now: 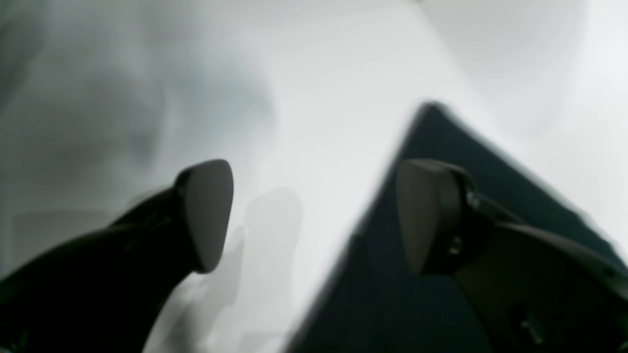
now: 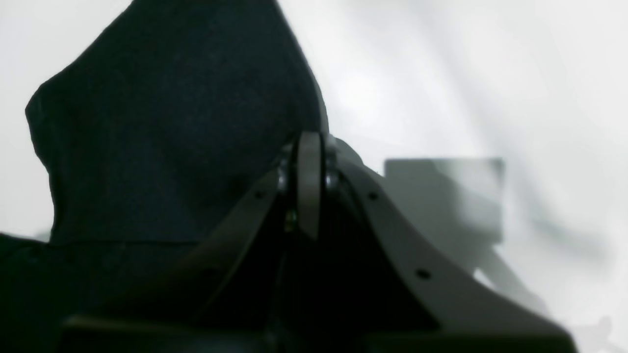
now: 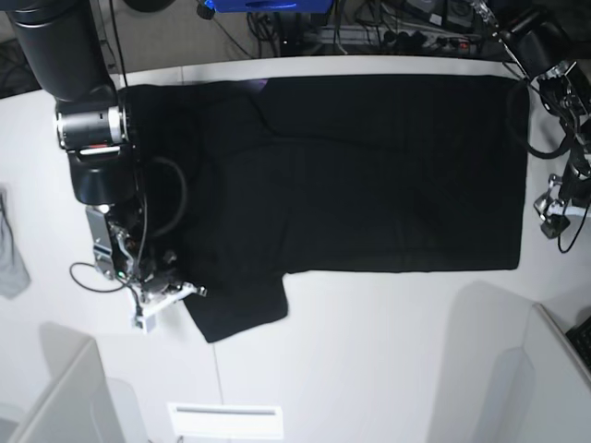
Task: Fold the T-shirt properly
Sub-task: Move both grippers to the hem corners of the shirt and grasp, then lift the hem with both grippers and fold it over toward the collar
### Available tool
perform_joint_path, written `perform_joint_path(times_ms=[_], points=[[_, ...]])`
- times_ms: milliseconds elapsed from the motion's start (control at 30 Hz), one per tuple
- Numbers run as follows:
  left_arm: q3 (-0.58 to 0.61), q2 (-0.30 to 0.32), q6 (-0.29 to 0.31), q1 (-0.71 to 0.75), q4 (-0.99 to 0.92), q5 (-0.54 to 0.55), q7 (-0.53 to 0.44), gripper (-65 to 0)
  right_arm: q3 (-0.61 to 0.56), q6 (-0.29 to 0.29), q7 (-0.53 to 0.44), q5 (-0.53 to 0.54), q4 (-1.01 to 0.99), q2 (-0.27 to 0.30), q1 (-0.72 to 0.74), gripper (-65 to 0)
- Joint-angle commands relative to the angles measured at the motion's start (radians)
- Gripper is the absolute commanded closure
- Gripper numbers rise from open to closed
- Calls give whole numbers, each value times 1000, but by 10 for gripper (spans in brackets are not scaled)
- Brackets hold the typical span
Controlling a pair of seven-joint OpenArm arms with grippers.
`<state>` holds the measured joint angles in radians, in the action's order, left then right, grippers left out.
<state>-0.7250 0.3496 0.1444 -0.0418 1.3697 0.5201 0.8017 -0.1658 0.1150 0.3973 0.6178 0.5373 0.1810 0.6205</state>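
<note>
The black T-shirt (image 3: pixel 369 166) lies spread flat on the white table (image 3: pixel 369 351), plain side up, with one short sleeve (image 3: pixel 240 309) pointing to the near left. My right gripper (image 3: pixel 187 293) is at that sleeve's left edge. In the right wrist view its jaws (image 2: pixel 309 181) are shut, with the sleeve's black cloth (image 2: pixel 171 122) running into the fingertips. My left gripper (image 3: pixel 551 214) hovers by the shirt's right edge. Seen from the left wrist, the left gripper (image 1: pixel 314 215) is open. One pad (image 1: pixel 422 215) is over a shirt corner (image 1: pixel 382 294) and the other pad (image 1: pixel 208 215) is over bare table.
A small grey cloth (image 3: pixel 9 249) lies at the table's left edge. A white slotted block (image 3: pixel 226 420) sits at the near edge, with pale panels at the near left (image 3: pixel 55 388) and near right (image 3: pixel 554 369). Cables (image 3: pixel 388 32) run behind the table.
</note>
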Motion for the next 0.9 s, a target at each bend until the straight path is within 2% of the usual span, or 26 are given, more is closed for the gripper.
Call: perform_joint_path(times_ms=[0,267,433,600,733,867], points=[[12,24,-9,-31,-13,-25,-14,-502,2,1,7,-6,11,7,28,0],[209,65,-7,-231,-226,-133,-15,-502,2,1,7,-6,11,8,28,0],[239,73,-7,-318,-327,-131,-18,-502,2,1,7,-6,11,8,28,0],[258,75,-6,-395,-496,-133,-110,-502,2,1,7,-6,11,7,32,0],[410,107,56,-448,-625,-130,-186,-502,2,1,7,-6,11,7,32,0],[483,107,65,-487,-715,-130,-242,-502,2,1,7,-6,11,7,32,0]])
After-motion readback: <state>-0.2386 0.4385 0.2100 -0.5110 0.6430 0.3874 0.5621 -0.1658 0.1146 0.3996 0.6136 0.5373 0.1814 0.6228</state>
